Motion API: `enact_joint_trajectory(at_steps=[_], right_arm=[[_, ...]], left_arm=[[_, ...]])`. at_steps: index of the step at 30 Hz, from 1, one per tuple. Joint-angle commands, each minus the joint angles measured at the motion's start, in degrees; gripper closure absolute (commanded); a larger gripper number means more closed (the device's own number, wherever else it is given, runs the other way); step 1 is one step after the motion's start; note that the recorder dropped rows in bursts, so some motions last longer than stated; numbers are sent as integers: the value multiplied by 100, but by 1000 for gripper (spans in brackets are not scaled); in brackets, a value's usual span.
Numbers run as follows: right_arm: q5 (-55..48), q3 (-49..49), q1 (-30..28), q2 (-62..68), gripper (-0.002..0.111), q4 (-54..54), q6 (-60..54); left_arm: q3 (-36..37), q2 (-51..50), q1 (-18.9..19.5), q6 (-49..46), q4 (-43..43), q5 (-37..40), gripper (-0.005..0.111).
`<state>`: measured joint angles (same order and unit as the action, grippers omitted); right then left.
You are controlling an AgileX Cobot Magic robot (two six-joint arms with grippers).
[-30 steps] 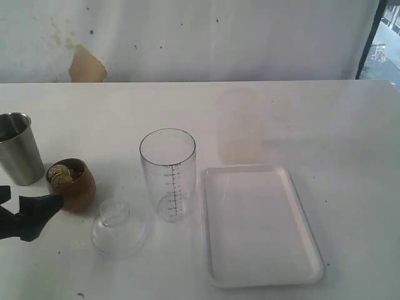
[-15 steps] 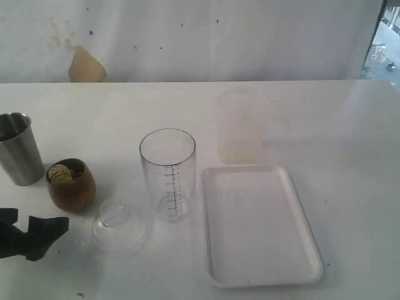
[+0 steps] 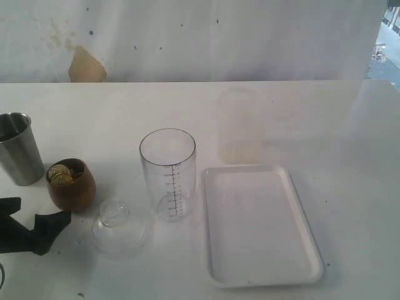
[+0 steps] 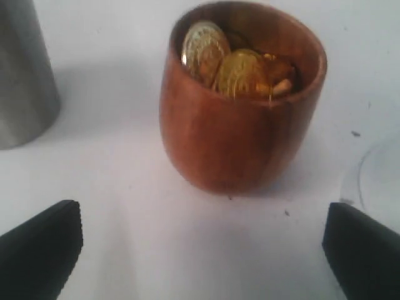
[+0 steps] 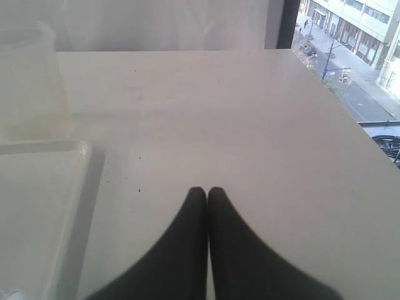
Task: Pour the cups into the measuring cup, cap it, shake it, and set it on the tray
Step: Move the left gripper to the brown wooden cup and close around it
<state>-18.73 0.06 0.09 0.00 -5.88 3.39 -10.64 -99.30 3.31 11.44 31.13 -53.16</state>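
White table (image 3: pixel 325 119) before a white wall (image 3: pixel 219 44) with a tan patch (image 3: pixel 86 66), daylit window (image 3: pixel 392 44) alongside.

light: bright, washed-out | shadows: soft | focus: slightly blurry

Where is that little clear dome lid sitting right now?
In the exterior view the cap lies on the table, left of centre, between the wooden cup and the measuring cup, slightly nearer the camera than both.
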Motion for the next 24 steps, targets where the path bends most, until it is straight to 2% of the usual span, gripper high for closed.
enact_joint_trajectory(at_steps=[1,24], right_arm=[[56,-6,-1,0,108,-12,-60],[56,-6,-1,0,108,-12,-60]], left_arm=[[21,-245,-24,-334,81,-806,2],[-841,-1287,-24,-355,420,-1030,2]])
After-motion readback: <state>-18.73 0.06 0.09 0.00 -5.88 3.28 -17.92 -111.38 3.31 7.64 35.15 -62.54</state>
